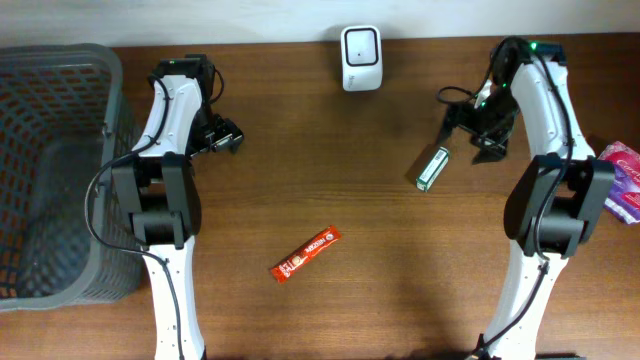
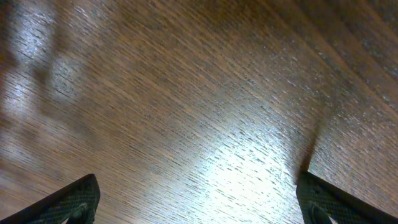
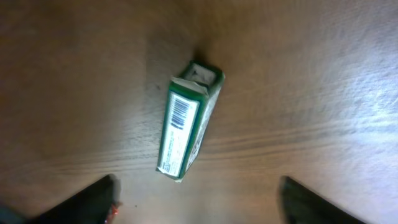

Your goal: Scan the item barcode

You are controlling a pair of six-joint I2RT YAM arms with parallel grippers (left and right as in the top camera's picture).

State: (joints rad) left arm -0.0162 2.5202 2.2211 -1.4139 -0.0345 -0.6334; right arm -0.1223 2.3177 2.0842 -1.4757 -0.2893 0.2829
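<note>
**Table stock, scan station: one moment**

- Green box (image 1: 432, 168): lies flat on the bare wood of the table (image 1: 330, 150), in its right half, nearer the far edge than the near one. One end flap is torn open. The barcode (image 3: 180, 113) faces up on a white panel.
- Right gripper (image 1: 478, 135): hangs just beside the box, jaws spread wide, holding nothing.
- Left gripper (image 1: 228, 138): near the left edge, jaws at full spread over bare wood, holding nothing.
- White scanner (image 1: 360, 58): at the middle of the far edge.
- Red snack bar (image 1: 306, 254): mid-table, toward the near edge.
- Grey basket (image 1: 50, 170): left edge.
- Pink packet (image 1: 625, 180): right edge.
</note>
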